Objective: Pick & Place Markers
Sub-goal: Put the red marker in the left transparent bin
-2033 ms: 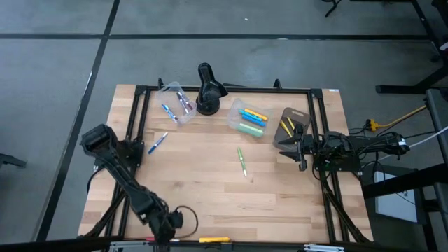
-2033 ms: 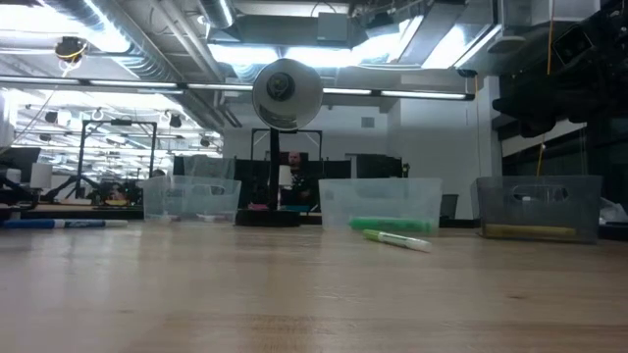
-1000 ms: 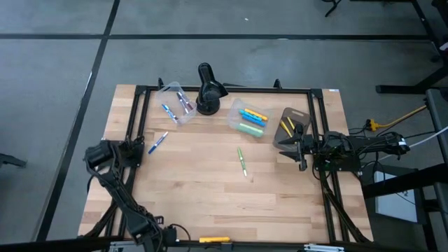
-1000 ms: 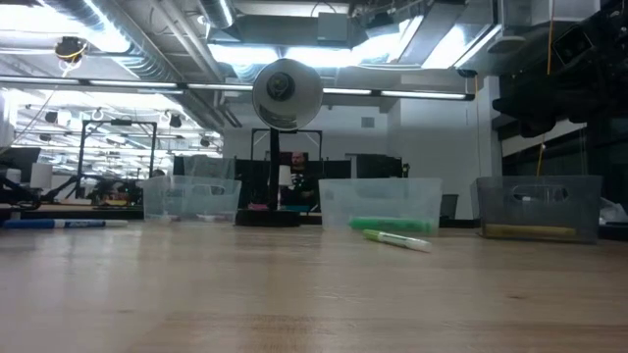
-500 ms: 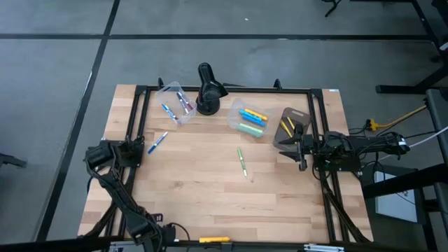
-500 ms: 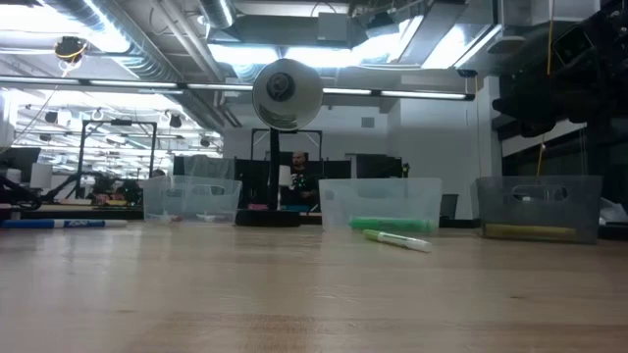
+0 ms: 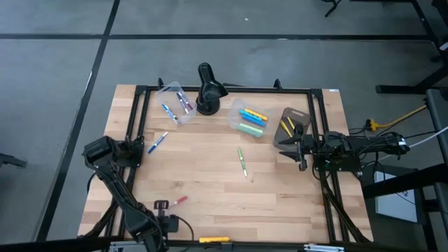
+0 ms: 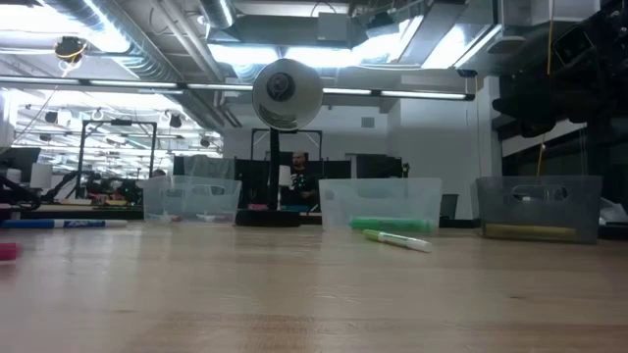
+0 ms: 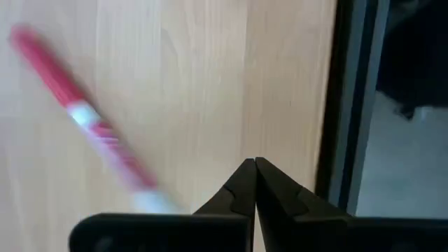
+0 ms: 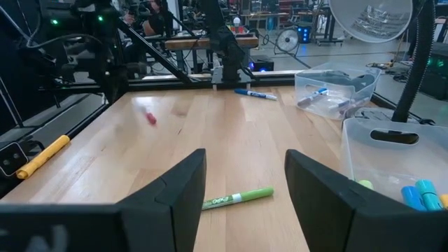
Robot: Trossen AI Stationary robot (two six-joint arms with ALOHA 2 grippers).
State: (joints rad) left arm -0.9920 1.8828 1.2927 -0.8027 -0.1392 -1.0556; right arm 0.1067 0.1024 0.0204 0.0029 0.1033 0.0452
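A red marker [image 7: 180, 200] lies on the table near its front left, blurred in the left wrist view [image 9: 84, 119]. Beside it, just toward the table's left, my left gripper [image 7: 162, 205] hangs with its fingers shut [image 9: 253, 162] and nothing between them. A green marker [image 7: 242, 162] lies mid-table and a blue marker [image 7: 157, 142] at the left. My right gripper [image 7: 283, 148] stands open at the right, high over the wood [image 10: 245, 168], beside a grey tub [image 7: 288, 112] holding yellow markers.
A clear tub [image 7: 162, 89] at the far left and a second [image 7: 234, 106] in the middle hold more markers. A black desk lamp [image 7: 206, 89] stands between them. A yellow marker [image 7: 215, 239] lies at the near edge. Black frame rails run along the table's sides.
My left gripper has moved only a little over the front left of the table. The red marker, unseen before, now lies on the wood beside it, blurred as if still moving.
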